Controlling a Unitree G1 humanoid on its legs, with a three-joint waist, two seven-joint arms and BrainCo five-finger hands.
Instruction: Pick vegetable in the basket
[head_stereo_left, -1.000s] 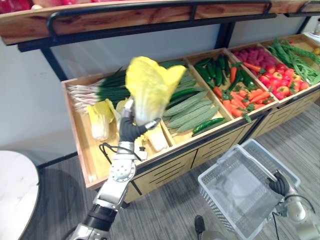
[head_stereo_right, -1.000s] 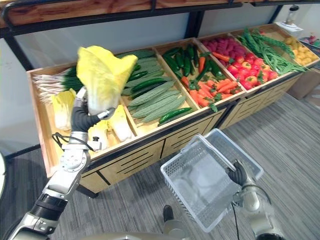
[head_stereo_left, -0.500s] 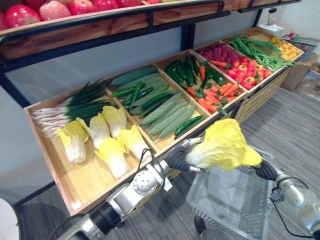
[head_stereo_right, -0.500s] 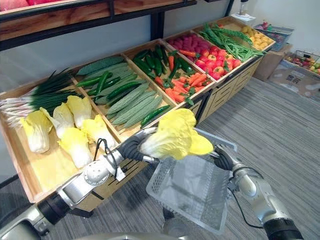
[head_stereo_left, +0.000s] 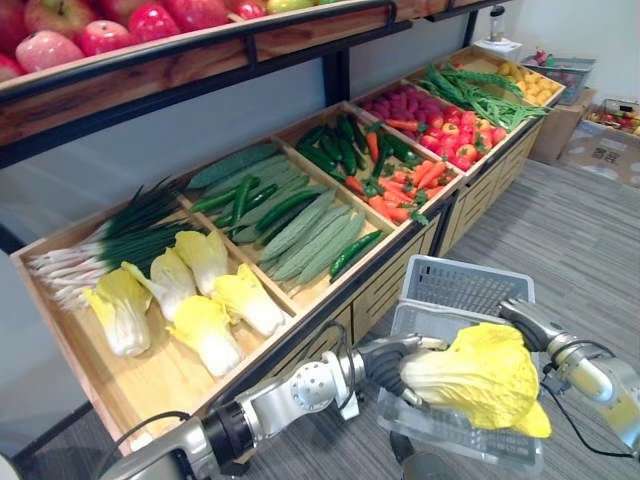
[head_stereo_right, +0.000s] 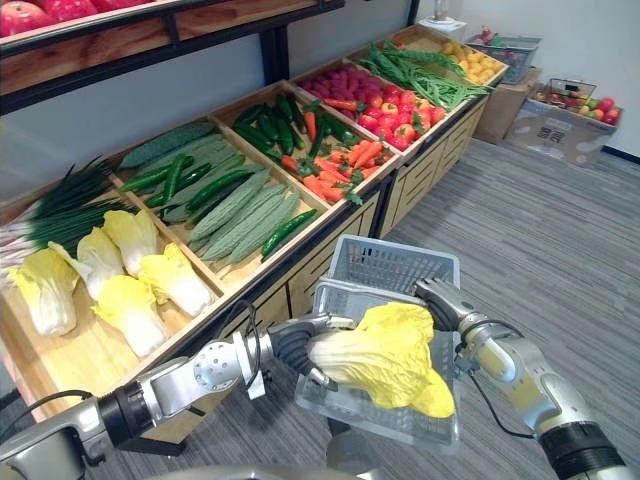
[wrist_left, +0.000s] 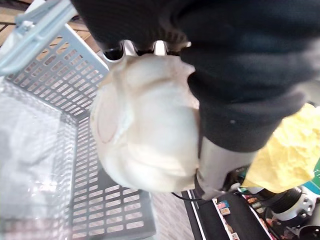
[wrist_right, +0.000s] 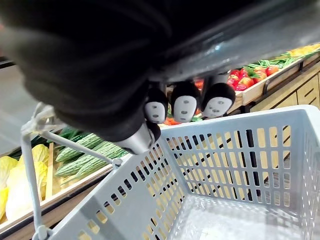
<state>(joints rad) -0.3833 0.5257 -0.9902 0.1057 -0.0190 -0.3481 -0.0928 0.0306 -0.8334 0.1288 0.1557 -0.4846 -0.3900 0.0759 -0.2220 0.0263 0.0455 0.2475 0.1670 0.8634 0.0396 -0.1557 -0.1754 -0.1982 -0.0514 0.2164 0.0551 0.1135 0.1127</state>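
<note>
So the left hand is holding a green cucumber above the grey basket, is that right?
Not a cucumber. The left hand has its fingers round a yellow cabbage and holds it above the grey basket, as the right eye view shows.

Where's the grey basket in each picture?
Left eye view: basket lower right, behind the held cabbage.
Right eye view: basket bottom middle.
Left wrist view: basket behind the cabbage.
Right wrist view: basket past the fingers.
Shared landmark: right hand holding it, eye and right wrist views.
</note>
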